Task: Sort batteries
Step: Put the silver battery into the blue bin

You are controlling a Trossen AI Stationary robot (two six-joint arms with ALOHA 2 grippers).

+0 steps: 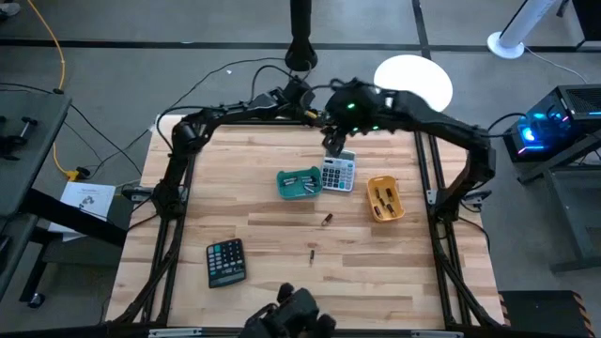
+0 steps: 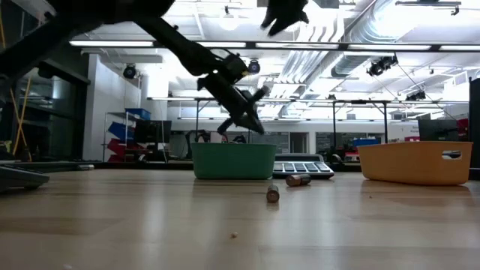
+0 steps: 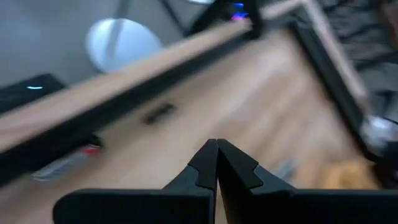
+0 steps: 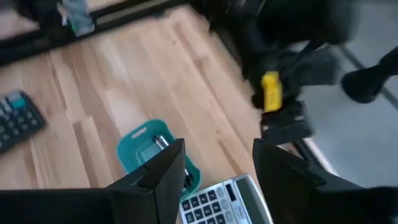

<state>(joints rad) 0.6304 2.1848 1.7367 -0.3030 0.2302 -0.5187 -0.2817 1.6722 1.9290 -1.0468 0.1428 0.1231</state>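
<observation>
Nearest me on the bench (image 1: 282, 272) I have a dark calculator (image 1: 225, 261) lying at the front left. Past it, two loose batteries rest on bare wood: one battery (image 1: 312, 253) near the middle and another battery (image 1: 327, 220) a little farther back; from the low view both sit in front of the trays. Farther on, the teal tray (image 1: 299, 183) holds several batteries, a grey calculator (image 1: 338, 173) lies just beside it, and the yellow tray (image 1: 385, 198) to the right holds a few dark batteries too. My right claw (image 1: 334, 143) hangs above the grey calculator's far edge, released, fingers spread with nothing between them; its wrist view looks down on the teal tray and calculator keys. My left claw (image 3: 216, 163) is clenched on nothing, raised at the bench's far edge.
</observation>
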